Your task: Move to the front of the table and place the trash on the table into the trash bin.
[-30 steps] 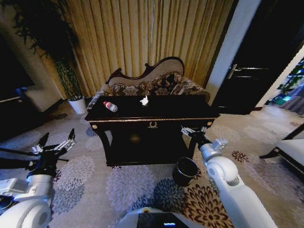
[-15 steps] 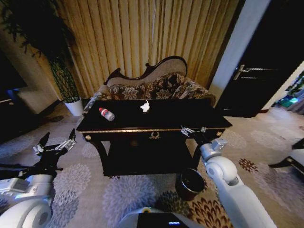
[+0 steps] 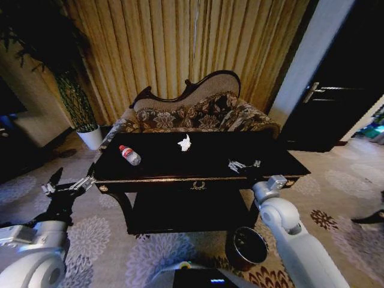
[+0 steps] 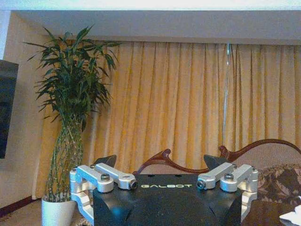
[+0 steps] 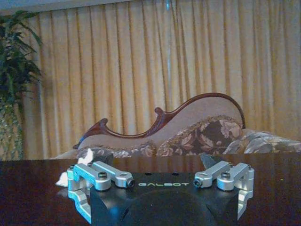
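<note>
The dark glossy table (image 3: pixel 210 157) with gold trim stands straight ahead. On its left part lies a clear bottle (image 3: pixel 129 155) with a red cap. A crumpled white tissue (image 3: pixel 185 143) sits near the middle back, and also appears in the right wrist view as the tissue (image 5: pixel 77 165). The round trash bin (image 3: pixel 249 246) stands on the carpet by the table's front right leg. My right gripper (image 3: pixel 244 164) is open, level with the table's front edge. My left gripper (image 3: pixel 71 180) is open too, held off the table's left end.
A carved floral sofa (image 3: pixel 192 111) stands behind the table before gold curtains. A tall plant in a white pot (image 3: pixel 91 137) is at the back left, and a dark door (image 3: pixel 336 90) at the right. Patterned carpet (image 3: pixel 102 240) lies all round.
The whole view has shifted as I came nearer: the table now looms larger and closer, and the bin sits lower right. Both arms keep their pose.
</note>
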You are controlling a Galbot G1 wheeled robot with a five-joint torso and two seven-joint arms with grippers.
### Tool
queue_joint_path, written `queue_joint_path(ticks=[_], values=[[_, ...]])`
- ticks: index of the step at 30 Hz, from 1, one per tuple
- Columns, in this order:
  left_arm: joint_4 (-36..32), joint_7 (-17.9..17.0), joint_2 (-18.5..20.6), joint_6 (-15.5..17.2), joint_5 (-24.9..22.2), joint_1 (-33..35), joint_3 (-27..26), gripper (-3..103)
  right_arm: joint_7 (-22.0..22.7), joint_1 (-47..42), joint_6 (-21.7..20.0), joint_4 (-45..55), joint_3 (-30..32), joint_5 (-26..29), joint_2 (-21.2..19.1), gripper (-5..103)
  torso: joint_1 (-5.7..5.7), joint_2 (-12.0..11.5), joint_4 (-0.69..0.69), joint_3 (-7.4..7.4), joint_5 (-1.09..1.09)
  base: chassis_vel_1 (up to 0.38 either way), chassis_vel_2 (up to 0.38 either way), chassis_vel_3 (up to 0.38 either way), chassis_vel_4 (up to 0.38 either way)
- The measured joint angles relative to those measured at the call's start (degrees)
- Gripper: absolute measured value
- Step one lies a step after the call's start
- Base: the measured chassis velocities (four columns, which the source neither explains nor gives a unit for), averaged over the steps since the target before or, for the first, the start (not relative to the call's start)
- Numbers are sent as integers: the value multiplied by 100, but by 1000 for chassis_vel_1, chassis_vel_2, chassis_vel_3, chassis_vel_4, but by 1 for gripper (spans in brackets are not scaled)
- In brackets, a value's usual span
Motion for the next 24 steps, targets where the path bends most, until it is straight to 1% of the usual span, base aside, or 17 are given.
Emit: queue_joint_path(ticks=[3, 5, 6, 7, 10, 11, 13, 14, 16, 18, 21, 22, 24], values=[[0, -14, 24, 39, 0, -4, -1, 100, -1, 64, -41, -1, -162, 215, -221, 100, 0, 0, 1, 1, 0, 0, 0, 0, 0], [0, -21, 24, 63, 2, -6, -2, 100, -3, 92, -49, -1, -212, 296, -289, 100, 1, -1, 0, 1, 0, 0, 0, 0, 0], [0, -30, 12, 92, 5, -4, -6, 100, -5, 172, -80, -2, -304, 451, -423, 100, 4, -2, 0, 2, 1, 0, 0, 0, 0], [0, -30, 12, 92, 5, -4, -6, 100, -5, 172, -80, -2, -304, 451, -423, 100, 4, -2, 0, 2, 1, 0, 0, 0, 0], [0, -33, -28, 102, 14, 4, -7, 100, -2, 442, -222, -1, -513, 968, -747, 100, 4, -2, 1, 2, 0, 0, 0, 0, 0], [0, -33, -28, 102, 14, 4, -7, 100, -2, 442, -222, -1, -513, 968, -747, 100, 4, -2, 1, 2, 0, 0, 0, 0, 0], [0, -32, -18, 103, 21, -9, -7, 100, -1, 652, -255, -50, -681, 1209, -919, 100, 4, -2, 0, 2, 0, 0, 0, 0, 0], [0, -32, -18, 103, 21, -9, -7, 100, -1, 652, -255, -50, -681, 1209, -919, 100, 4, -2, 0, 2, 0, 0, 0, 0, 0], [0, -32, 15, 112, 21, -25, -17, 100, 0, 887, -263, -146, -929, 1419, -1054, 100, 4, -3, 0, 2, 1, 0, 0, 0, 0], [0, -32, 20, 116, 20, -29, -22, 100, 0, 979, -263, -177, -1010, 1483, -1082, 100, 4, -3, 0, 2, 1, 0, 0, 0, 0], [0, -39, 26, 127, 20, -32, -24, 100, 39, 1534, -297, -356, -1403, 1712, -1171, 100, 4, -3, 0, 2, 1, 0, 0, 0, 0], [0, -39, 26, 127, 20, -32, -24, 100, 39, 1534, -297, -356, -1403, 1712, -1171, 100, 4, -3, 0, 2, 1, 0, 0, 0, 0], [0, -48, 26, 136, 23, -35, -19, 100, 166, 2030, -372, -514, -1760, 1920, -1244, 100, 4, -3, 1, 2, -1, 0, 0, 0, 0]])
